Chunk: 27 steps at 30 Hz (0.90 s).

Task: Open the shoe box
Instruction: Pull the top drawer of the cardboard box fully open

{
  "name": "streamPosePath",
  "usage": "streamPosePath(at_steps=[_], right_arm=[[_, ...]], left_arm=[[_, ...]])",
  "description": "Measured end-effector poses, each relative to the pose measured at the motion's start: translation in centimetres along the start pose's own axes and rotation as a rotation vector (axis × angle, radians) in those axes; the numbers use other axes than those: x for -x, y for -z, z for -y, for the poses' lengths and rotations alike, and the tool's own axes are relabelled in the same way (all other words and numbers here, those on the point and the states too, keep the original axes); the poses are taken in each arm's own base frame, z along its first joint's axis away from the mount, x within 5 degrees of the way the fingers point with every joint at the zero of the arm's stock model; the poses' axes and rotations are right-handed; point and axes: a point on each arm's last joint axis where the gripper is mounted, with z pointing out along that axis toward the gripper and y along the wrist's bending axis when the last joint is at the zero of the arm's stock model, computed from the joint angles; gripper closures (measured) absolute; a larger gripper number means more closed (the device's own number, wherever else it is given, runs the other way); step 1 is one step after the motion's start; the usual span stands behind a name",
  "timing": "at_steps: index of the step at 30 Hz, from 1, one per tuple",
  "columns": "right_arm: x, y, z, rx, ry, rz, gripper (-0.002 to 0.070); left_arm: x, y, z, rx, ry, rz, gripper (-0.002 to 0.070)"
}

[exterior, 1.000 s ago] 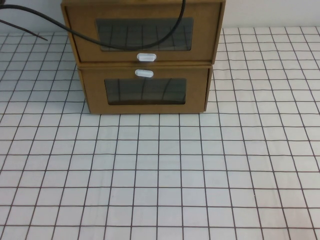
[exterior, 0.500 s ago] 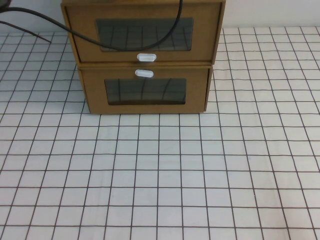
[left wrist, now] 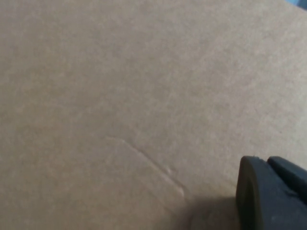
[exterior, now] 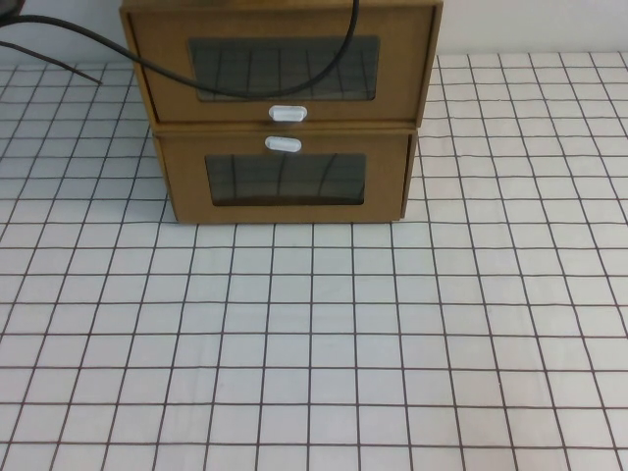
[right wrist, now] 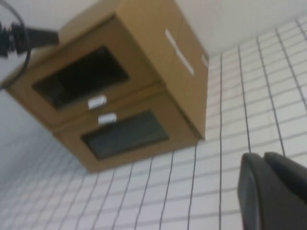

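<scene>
While both fronts sit shut and flush, lower shoe box (exterior: pixel 283 177) stands at table's (exterior: pixel 314 334) far side, left of centre, with upper shoe box (exterior: pixel 283 64) stacked on it. Black cable (exterior: pixel 147 67) crosses the upper front. Left gripper (left wrist: pixel 271 196) hangs close over plain cardboard; open or closed, cannot tell. Right gripper (right wrist: pixel 273 191) jaws together, empty, well apart at front-right.

The high view looks down from the robot's side at the white gridded table (exterior: pixel 314 343) and two stacked brown cardboard shoe boxes (exterior: pixel 285 118). The left wrist camera faces a plain brown cardboard surface (left wrist: pixel 120 96), very close, just beyond the left end effector (left wrist: pixel 271 194). The right wrist camera sees the boxes well ahead of the right end effector (right wrist: pixel 273 191), sharing their fronts with the high view.
</scene>
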Motion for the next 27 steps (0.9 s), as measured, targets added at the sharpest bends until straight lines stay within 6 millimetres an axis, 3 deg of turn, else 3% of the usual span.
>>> streamPosePath(at_steps=[4, 8, 17, 24, 27], right_arm=[[2.5, -1.1, -2.3, -0.023, 0.109, -0.256, 0.0689], [4.1, -3.0, -3.1, -0.036, 0.210, -0.428, 0.0689], [6.0, -7.4, -4.7, 0.028, 0.340, -0.630, 0.0689], [6.1, -13.2, -8.3, 0.110, 0.510, -0.780, 0.0689], [4.9, -15.7, -10.6, 0.108, 0.622, -0.838, 0.0689]], left_arm=[[0.0, 0.0, 0.1, -0.005, 0.024, -0.004, 0.0677], [0.0, 0.0, 0.1, -0.005, 0.028, -0.004, 0.0677], [-0.1, 0.0, 0.1, -0.014, 0.038, -0.015, 0.0677], [-0.1, 0.1, 0.2, -0.014, 0.044, -0.021, 0.0677], [-0.1, 0.1, 0.2, -0.016, 0.042, -0.025, 0.0677]])
